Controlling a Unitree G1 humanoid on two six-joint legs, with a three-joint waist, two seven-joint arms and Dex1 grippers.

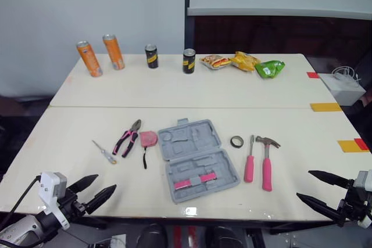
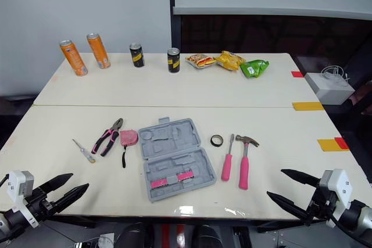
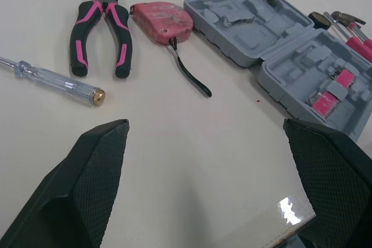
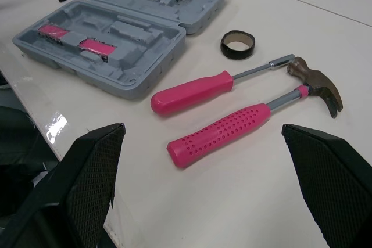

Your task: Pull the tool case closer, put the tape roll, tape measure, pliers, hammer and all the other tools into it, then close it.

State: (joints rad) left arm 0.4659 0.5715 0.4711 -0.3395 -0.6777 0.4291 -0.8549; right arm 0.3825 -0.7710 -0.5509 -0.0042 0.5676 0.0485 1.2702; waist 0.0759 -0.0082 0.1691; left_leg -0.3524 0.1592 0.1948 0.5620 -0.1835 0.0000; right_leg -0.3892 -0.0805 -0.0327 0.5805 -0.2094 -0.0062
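Open tool case (image 1: 196, 158) is laid flat on the surface (image 1: 70, 143), long axis slanted front-to-back with the tray half nearest, and it's flanked about evenly by the left gripper (image 1: 105, 182) and right gripper (image 1: 304, 184), jaws spread wide, nothing held.

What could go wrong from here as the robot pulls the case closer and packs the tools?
The tool case lies near the table's front edge, so a long pull could tip it off. The hammer and pink-handled screwdriver lie side by side, so grasping one may knock the other. The tape measure's black strap could snag on the case.
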